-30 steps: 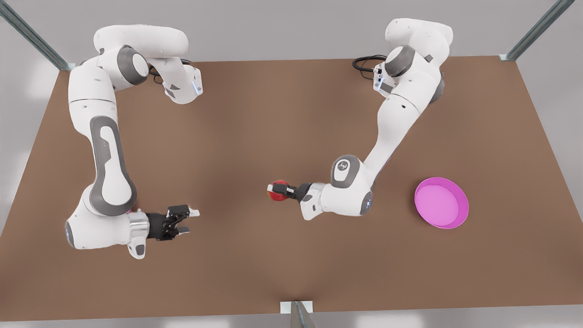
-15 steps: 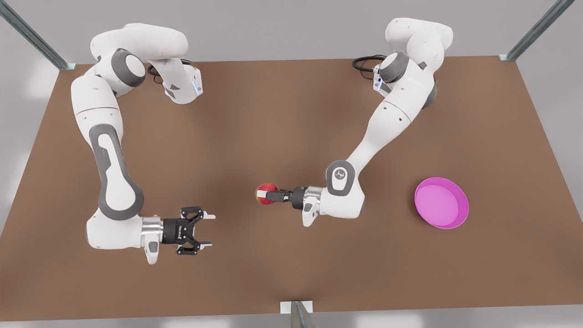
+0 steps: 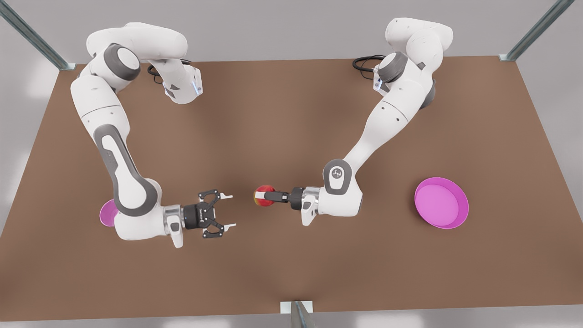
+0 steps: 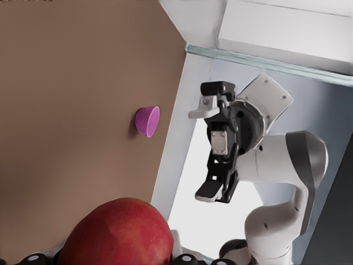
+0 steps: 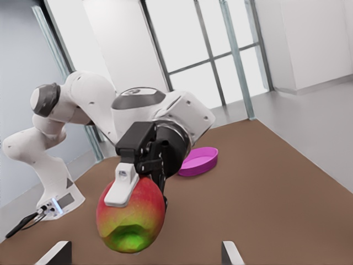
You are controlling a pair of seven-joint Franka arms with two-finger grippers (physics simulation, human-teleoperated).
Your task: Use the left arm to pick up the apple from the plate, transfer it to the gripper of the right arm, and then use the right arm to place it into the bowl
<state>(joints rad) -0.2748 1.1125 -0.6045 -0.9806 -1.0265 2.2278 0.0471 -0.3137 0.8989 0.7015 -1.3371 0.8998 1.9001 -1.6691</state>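
Note:
The red apple (image 3: 264, 196) with a yellow-green patch hangs above the table's middle, and my left gripper (image 3: 261, 196), narrow and black, is shut on it. It reaches in from the front view's right. My right gripper (image 3: 231, 211) is open, level with the apple and a short gap away on the front view's left. In the left wrist view the apple (image 4: 116, 234) sits close up, with the open right gripper (image 4: 198, 154) facing it. The right wrist view shows the apple (image 5: 131, 218) under a pale left finger (image 5: 121, 186). The bowl (image 3: 106, 213) peeks out behind the right arm. The plate (image 3: 441, 202) lies bare.
The brown table (image 3: 291, 114) has metal frame posts at its corners (image 3: 32, 34) and one at the middle of the near edge (image 3: 298, 314). The bowl (image 4: 148, 121) stands near a table edge. The plate (image 5: 197, 160) lies beside the left arm.
My right arm swung toward the apple, its gripper turned and spread wide, uncovering the bowl behind it. My left gripper carried the apple slightly toward the front view's left.

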